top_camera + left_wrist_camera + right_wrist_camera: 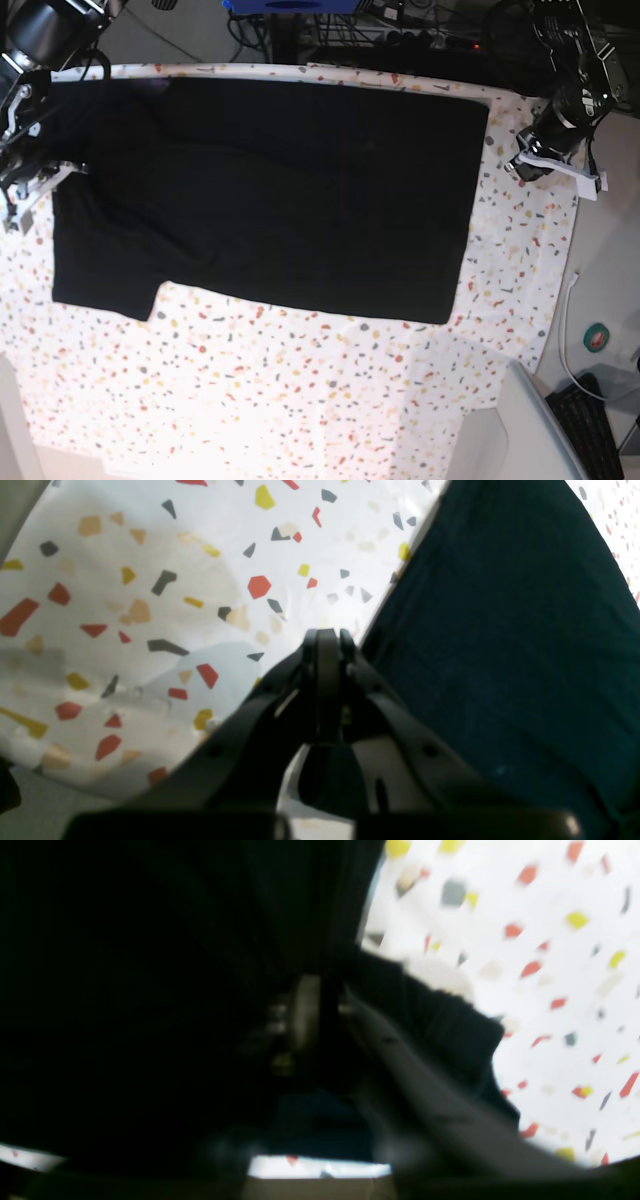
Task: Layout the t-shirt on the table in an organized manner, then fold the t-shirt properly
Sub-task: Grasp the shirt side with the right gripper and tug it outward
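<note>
The black t-shirt point(280, 190) lies spread flat across the far half of the speckled table point(300, 400), with a sleeve at the lower left. My left gripper point(525, 165) is past the shirt's right edge. In the left wrist view its fingertips point(327, 640) are shut together over the table point(200, 555), just beside the shirt's edge point(500, 630), holding nothing. My right gripper point(45, 180) is at the shirt's left edge. The right wrist view is blurred; its jaws point(326, 1010) stand slightly apart over dark cloth point(150, 990), with a ribbed fold point(440, 1025) beside them.
Cables and dark equipment crowd the strip behind the table point(420, 30). Off the table's right edge lie a white cable point(568, 320), a roll of tape point(597, 337) and a keyboard point(590, 425).
</note>
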